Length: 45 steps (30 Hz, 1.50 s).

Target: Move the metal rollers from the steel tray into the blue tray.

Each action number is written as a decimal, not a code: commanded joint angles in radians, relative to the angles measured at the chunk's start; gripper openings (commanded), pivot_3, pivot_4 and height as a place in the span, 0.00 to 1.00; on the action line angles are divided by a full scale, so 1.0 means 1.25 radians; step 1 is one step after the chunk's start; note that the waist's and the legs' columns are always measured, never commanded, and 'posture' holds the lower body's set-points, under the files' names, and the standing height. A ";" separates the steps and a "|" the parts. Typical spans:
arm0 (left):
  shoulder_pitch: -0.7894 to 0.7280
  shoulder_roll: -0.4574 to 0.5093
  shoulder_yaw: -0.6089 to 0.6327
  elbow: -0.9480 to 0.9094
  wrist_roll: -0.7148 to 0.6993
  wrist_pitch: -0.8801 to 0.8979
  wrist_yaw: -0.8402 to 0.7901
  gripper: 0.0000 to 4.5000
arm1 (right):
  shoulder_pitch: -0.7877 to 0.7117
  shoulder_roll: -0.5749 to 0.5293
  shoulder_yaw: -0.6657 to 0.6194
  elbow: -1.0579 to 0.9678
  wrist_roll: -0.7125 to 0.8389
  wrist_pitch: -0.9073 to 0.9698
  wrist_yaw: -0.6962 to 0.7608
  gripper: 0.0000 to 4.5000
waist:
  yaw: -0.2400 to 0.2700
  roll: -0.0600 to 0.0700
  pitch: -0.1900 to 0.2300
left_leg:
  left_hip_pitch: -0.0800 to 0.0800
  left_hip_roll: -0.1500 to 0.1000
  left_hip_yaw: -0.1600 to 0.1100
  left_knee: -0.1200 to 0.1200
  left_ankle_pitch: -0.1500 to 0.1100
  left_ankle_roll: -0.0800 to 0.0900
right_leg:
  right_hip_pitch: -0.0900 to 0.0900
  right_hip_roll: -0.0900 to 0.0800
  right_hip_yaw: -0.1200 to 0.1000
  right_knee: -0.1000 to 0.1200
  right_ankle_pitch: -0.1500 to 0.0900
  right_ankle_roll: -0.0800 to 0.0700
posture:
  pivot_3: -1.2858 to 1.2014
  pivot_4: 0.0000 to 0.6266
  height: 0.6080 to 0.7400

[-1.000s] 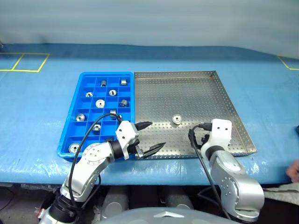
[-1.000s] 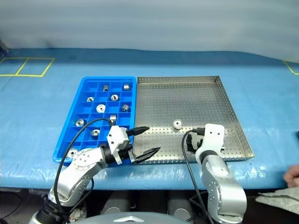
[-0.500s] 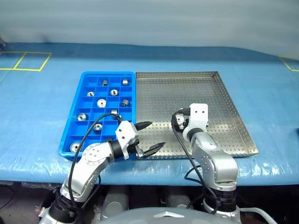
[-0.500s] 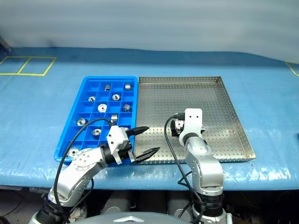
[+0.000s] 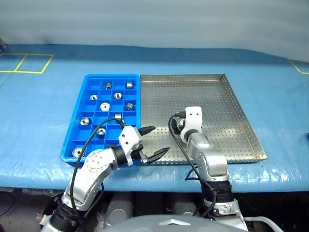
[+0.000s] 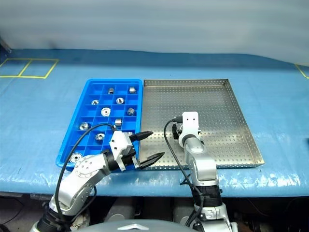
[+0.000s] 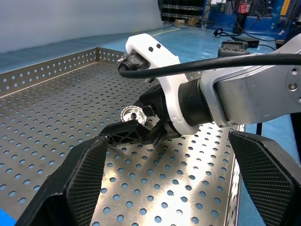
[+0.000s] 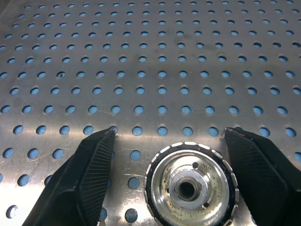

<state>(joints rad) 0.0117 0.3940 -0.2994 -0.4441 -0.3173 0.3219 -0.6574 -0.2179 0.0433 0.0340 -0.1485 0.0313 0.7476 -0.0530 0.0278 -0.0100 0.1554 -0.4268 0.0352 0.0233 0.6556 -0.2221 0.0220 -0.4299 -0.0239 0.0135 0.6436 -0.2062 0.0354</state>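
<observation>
One metal roller point(image 8: 190, 188) lies flat on the perforated steel tray point(image 5: 212, 92), its hollow centre facing up. My right gripper point(image 8: 169, 130) is lowered over it and open. Its two black fingers point(image 8: 94, 174) stand on either side of the roller, one with a clear gap, the other very near. From the left wrist view the same roller point(image 7: 131, 114) sits beside a right fingertip. My left gripper point(image 5: 161, 139) hovers open and empty over the steel tray's near left corner. The blue tray point(image 5: 72, 130) lies against the steel tray's left side and holds several rollers point(image 5: 104, 106) in its compartments.
Both trays sit on a blue table cover with yellow tape lines point(image 5: 29, 63) at the far left. A black cable point(image 5: 104, 123) from my left wrist arcs over the blue tray's near end. The table's front edge runs just below the trays.
My right arm swung forward and to the left, from the steel tray's near right corner to the roller, which its fingers now flank. The left arm has stayed still.
</observation>
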 commanded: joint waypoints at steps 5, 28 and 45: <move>0.008 -0.002 0.003 -0.041 0.001 -0.013 0.002 1.00 | -0.005 0.005 0.024 -0.001 -0.005 -0.016 0.016 0.40 | -0.003 0.000 0.000 | 0.000 0.000 0.000 0.000 0.000 0.000 | 0.000 0.000 0.000 0.000 0.000 0.000 | 0.58 0.24 1.00; 0.231 0.027 0.274 -0.198 -0.003 -0.018 0.153 1.00 | -0.187 -0.175 0.289 -0.138 0.066 -0.007 0.408 0.40 | 0.080 0.000 0.001 | 0.000 0.001 -0.001 -0.001 0.000 0.000 | 0.000 0.000 -0.002 -0.001 -0.001 -0.001 | 0.71 0.24 1.00; 0.370 0.089 0.371 -0.239 -0.106 0.014 0.075 1.00 | -0.114 -0.105 0.374 -0.070 0.101 -0.017 0.468 0.40 | 0.175 0.000 0.001 | -0.004 0.001 0.001 -0.002 -0.001 -0.002 | -0.009 -0.002 -0.005 -0.002 -0.002 -0.002 | 0.72 0.24 1.00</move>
<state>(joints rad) 0.4779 0.4975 0.1494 -0.7029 -0.4355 0.3405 -0.5580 -0.3641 -0.1002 0.5127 -0.2160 0.1345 0.7307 0.5237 0.2460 -0.0105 0.1562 -0.4321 0.0366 0.0252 0.6533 -0.2236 0.0196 -0.4412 -0.0261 0.0072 0.6414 -0.2081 0.0326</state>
